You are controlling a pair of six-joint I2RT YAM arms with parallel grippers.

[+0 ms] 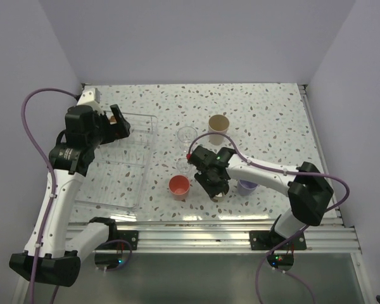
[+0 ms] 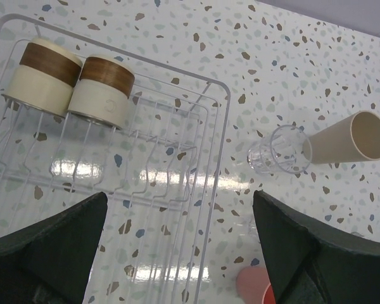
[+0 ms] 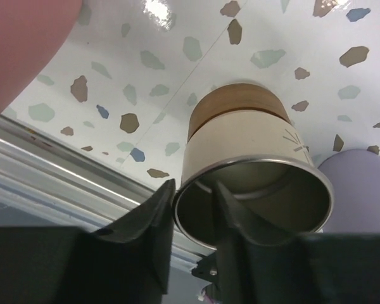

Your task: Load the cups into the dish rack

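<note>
My right fingers (image 3: pixel 190 215) are closing on the rim of a cream banded cup (image 3: pixel 250 161), one inside, one outside, right of the dish rack (image 1: pixel 142 174); left fingers (image 2: pixel 183 247) gape over the rack

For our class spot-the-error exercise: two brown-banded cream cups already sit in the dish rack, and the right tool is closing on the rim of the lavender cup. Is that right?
Not quite. The right wrist view shows the right tool closing on the rim of a third brown-banded cream cup; the lavender cup stands beside it, untouched. Two banded cups do sit in the dish rack.
</note>
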